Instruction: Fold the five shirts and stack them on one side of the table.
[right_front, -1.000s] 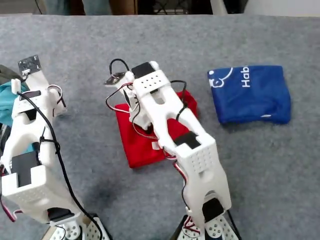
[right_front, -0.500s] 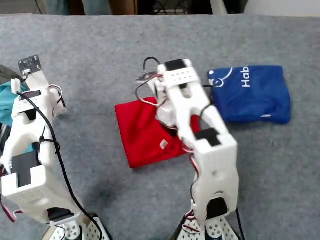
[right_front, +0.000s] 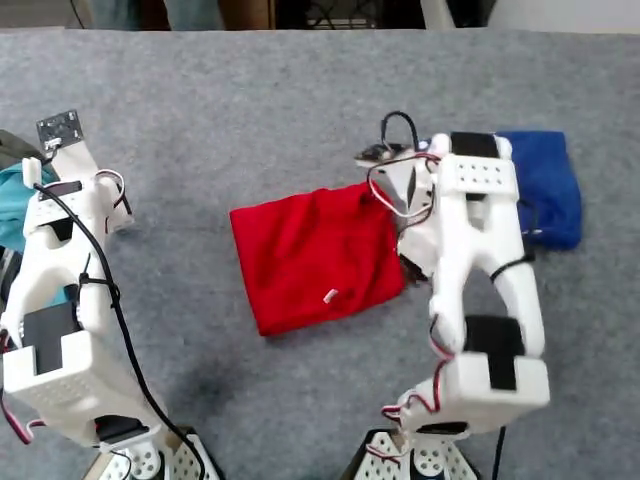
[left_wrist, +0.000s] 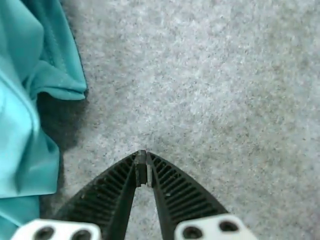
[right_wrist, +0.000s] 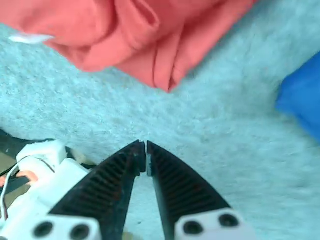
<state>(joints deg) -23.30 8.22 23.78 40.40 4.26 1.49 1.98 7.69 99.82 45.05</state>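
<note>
So the left gripper (left_wrist: 142, 170) is sitting with its fingers (left_wrist: 172, 189) pinched together at the tips, nothing between them, hanging over bare grey desk (right_front: 200, 110). Just beside it a teal shirt (left_wrist: 22, 105) is lying crumpled and unfolded, right at the left edge of the desk. In the high view it's partly tucked behind the left arm (right_front: 60, 300).

The right gripper (right_wrist: 145, 156) is doing the same thing, fingers (right_wrist: 175, 185) closed tip to tip and gripping nothing. It's hovering over the strip of desk between the red shirt (right_front: 315, 255) and the blue shirt (right_front: 552, 195), touching neither. The red one is lying folded in the middle of the desk, a bit rumpled, with a small white tag (right_front: 330, 295) showing. The blue one is sitting folded on the right side, with the right arm (right_front: 480, 240) covering part of it.
</note>
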